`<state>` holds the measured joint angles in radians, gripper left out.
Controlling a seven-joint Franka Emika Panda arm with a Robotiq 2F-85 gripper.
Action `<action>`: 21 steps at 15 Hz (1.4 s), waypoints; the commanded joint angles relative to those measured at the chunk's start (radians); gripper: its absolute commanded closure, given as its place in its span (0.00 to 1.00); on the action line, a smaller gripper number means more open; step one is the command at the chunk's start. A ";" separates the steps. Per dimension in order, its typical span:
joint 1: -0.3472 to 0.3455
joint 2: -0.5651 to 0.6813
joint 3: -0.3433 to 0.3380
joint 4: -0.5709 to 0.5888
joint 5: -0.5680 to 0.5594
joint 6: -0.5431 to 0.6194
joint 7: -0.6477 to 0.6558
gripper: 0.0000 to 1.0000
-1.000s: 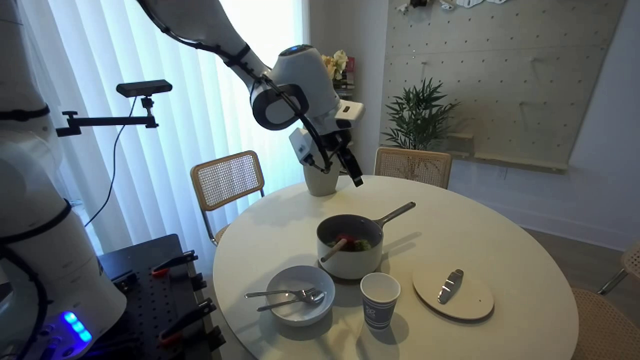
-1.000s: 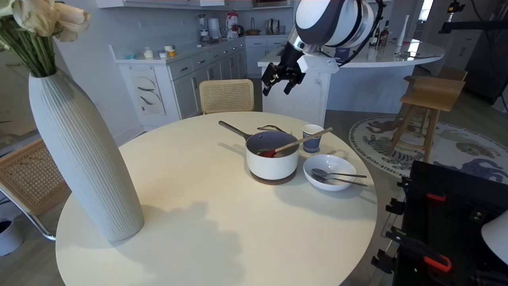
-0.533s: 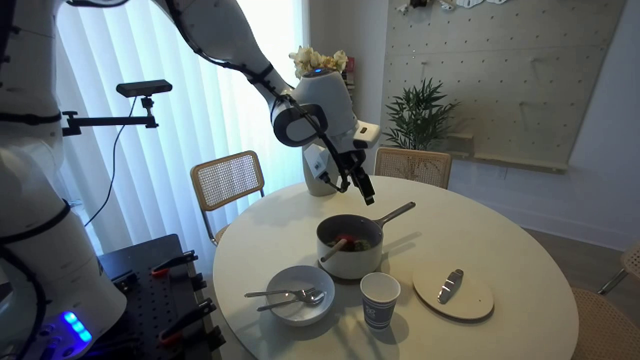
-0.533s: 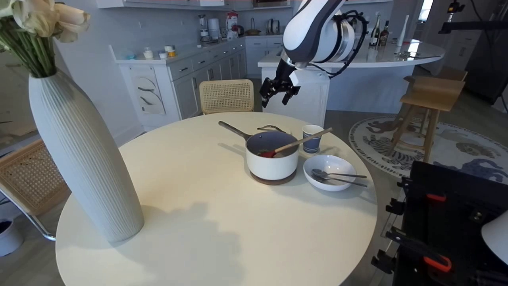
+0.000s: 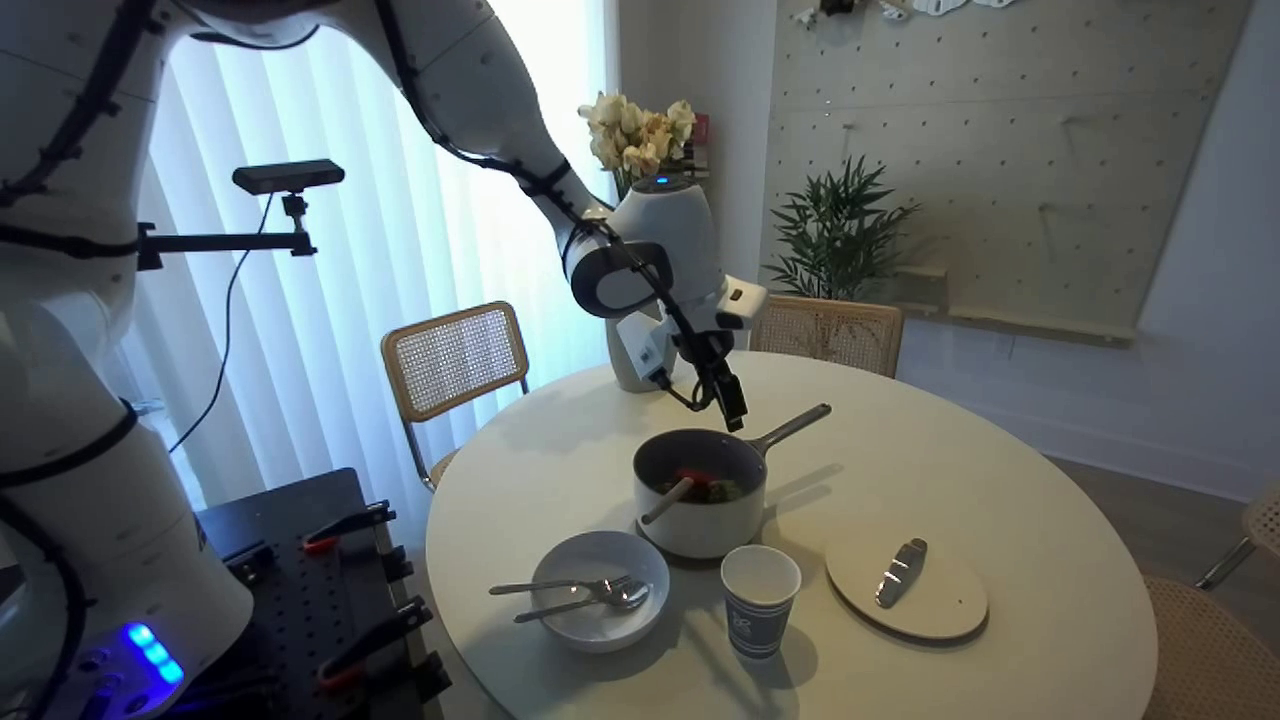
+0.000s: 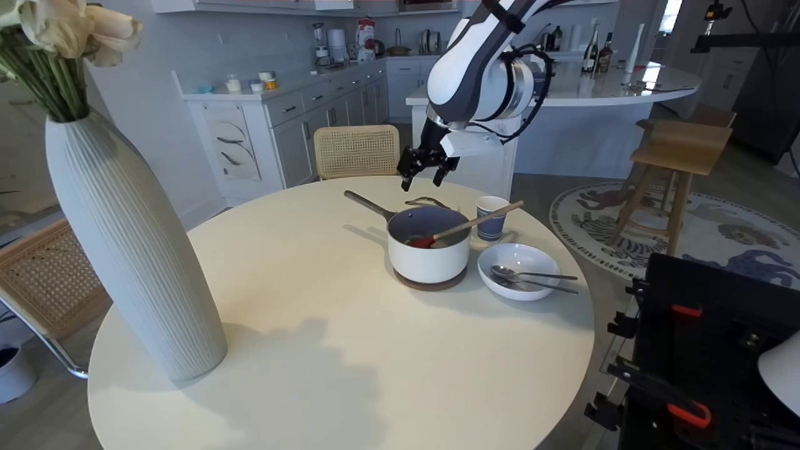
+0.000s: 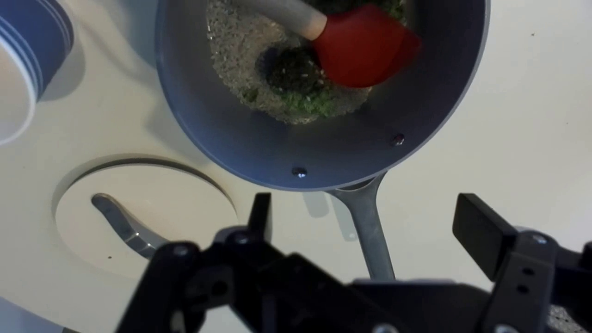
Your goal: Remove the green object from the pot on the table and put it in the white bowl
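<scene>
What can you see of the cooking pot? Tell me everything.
The pot is round, white outside and grey inside, with one long, straight, metal-looking handle; two shiny rivets show inside near it. It stands upright and uncovered on a brown mat on the table. Inside are a red-headed spatula, its wooden shaft sticking out past the rim, and a dark green lump in pale, grainy stuff. The open gripper hangs higher, not touching it.

Round white table [image 5: 960, 480] in an exterior view: striped paper cup [image 5: 757, 622] at 6 o'clock, flat pale disc [image 5: 940, 610] with metal handle [image 5: 902, 573] at 4, cutlery [image 5: 628, 595] at 8, vase [image 5: 635, 378] of pale flowers [image 5: 640, 135] at 11, cane-backed chair [image 5: 456, 362] at 10, second chair [image 5: 825, 332] at 12.
</scene>
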<state>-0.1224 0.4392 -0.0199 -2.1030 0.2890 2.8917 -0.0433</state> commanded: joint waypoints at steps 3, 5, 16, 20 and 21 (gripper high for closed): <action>-0.044 0.102 0.022 0.135 -0.033 -0.126 0.006 0.00; -0.038 0.116 0.003 0.158 -0.058 -0.189 0.017 0.00; -0.032 0.046 -0.039 0.200 -0.217 -0.576 -0.039 0.00; -0.045 0.020 -0.046 0.173 -0.239 -0.639 -0.092 0.00; -0.050 0.016 -0.047 0.175 -0.243 -0.672 -0.111 0.00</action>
<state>-0.1622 0.5013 -0.0603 -1.8986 0.0713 2.2918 -0.1047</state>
